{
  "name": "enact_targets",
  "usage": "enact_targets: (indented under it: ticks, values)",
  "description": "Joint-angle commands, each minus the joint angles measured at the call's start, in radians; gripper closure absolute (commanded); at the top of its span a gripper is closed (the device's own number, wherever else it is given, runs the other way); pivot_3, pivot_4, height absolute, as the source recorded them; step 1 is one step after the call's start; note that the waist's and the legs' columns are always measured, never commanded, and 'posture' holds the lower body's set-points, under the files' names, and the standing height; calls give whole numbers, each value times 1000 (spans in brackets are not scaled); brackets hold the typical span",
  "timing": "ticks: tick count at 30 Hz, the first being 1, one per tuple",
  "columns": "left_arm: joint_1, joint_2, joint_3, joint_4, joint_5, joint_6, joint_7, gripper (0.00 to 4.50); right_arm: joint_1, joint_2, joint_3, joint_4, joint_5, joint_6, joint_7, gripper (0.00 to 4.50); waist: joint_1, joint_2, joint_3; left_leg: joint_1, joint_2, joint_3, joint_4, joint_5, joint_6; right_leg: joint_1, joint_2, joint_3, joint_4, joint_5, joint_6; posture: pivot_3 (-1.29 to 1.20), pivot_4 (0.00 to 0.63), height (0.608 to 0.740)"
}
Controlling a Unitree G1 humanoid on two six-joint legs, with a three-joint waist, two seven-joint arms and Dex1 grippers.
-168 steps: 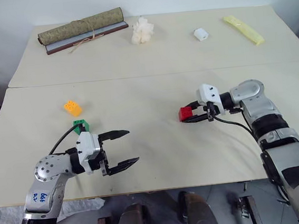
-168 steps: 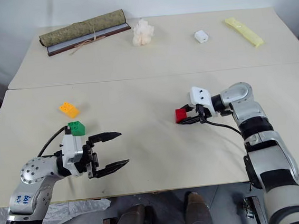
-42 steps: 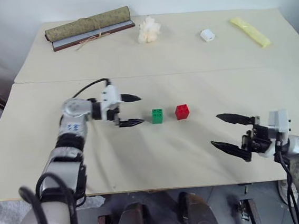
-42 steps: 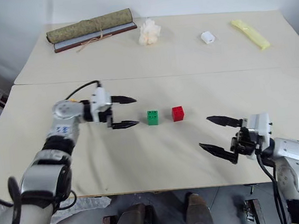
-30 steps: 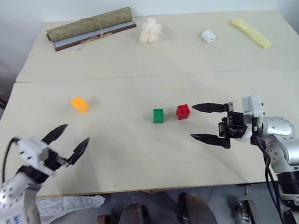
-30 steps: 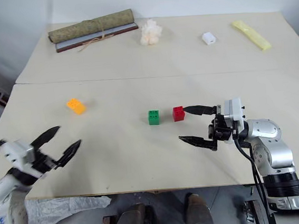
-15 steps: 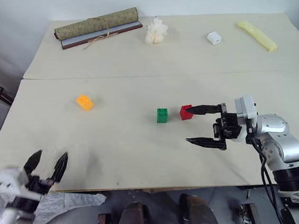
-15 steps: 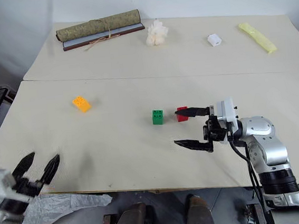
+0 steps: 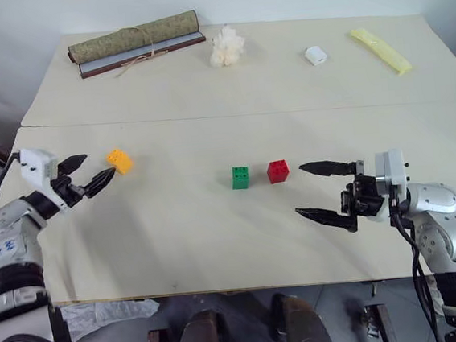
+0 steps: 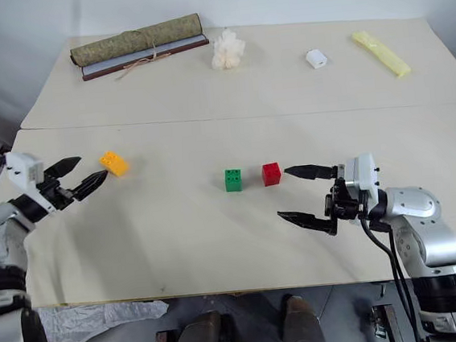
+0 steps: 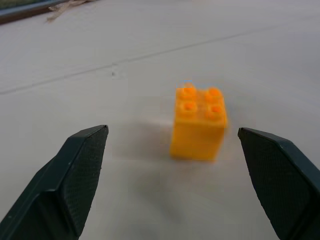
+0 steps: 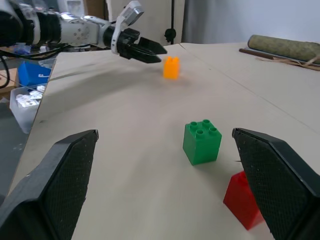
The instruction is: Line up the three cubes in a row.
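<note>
From the head views, a rolled olive mat (image 9: 133, 38), a fluffy white clump (image 9: 222, 45), a small white block (image 9: 312, 54) and a yellow strip (image 9: 375, 48) line the beige table's (image 9: 218, 236) far side. The green studded plastic cube (image 9: 241, 177) and red studded plastic cube (image 9: 277, 171) sit side by side; the right gripper (image 9: 321, 189), fingers apart, is near the red one. In the left wrist view, the orange-yellow studded plastic cube (image 11: 198, 122) stands just ahead of the left gripper (image 11: 175, 185), whose fingers are spread wide. The right wrist view has both middle cubes ahead.

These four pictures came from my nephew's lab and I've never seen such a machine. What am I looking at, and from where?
It is a two-armed robot at a table. The two wide pictures look down from cameras in its head; the two close-ups come from a camera on each wrist. Each arm ends in a gripper with two black fingers. The left gripper is open, just short of the orange cube. The right gripper is open beside the red cube and green cube, which sit side by side. Nothing is held. At the back lie a rolled mat, a fluffy white clump, a small white block and a yellow strip.
</note>
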Motion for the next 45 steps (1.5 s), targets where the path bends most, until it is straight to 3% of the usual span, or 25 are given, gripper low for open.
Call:
enact_targets:
  ticks: [1,6,10,16,26,35,44,45]
  values:
    - [-89,2,-24,133,45,-71,-26,102,31,-7,-34,-69,20,2,-32,0,0,0,0,0,0,1,0,0,0,0,0,0,0,0,0,0,150,740]
    - [-174,-11,-45,252,89,-139,-2,259,56,-8,-38,-100,25,7,-57,0,0,-1,0,0,0,1,1,0,0,0,0,0,1,0,0,0,150,740]
    - [-197,-18,-44,282,93,-160,-33,1276,57,-10,-38,-100,26,4,-64,0,0,-1,0,0,0,1,1,0,0,0,0,0,1,0,0,0,150,740]
    - [-204,-35,-114,237,117,-249,-289,3013,78,-42,-66,-86,32,7,-50,0,5,-1,0,-1,0,1,1,0,0,0,0,0,1,0,0,0,150,740]
    - [-317,-182,-245,204,148,-331,-638,3003,89,-72,-94,-62,37,12,-26,0,3,-1,0,-1,0,1,2,0,1,0,-1,0,1,0,0,0,150,740]
    - [-425,-280,-306,329,229,-381,-567,3003,156,-66,-109,-117,39,8,-50,0,4,-2,0,-1,0,1,2,0,1,0,-1,0,1,0,0,0,150,740]
    - [-446,-292,-328,378,289,-347,-564,3003,228,-68,-137,-154,44,8,-74,0,7,-2,1,-2,0,1,2,0,1,0,-1,0,1,0,0,0,150,740]
    - [-445,-293,-327,379,292,-345,-565,2653,229,-68,-137,-156,43,8,-75,0,6,-2,1,-2,0,1,2,0,1,0,-1,0,1,0,0,0,150,740]
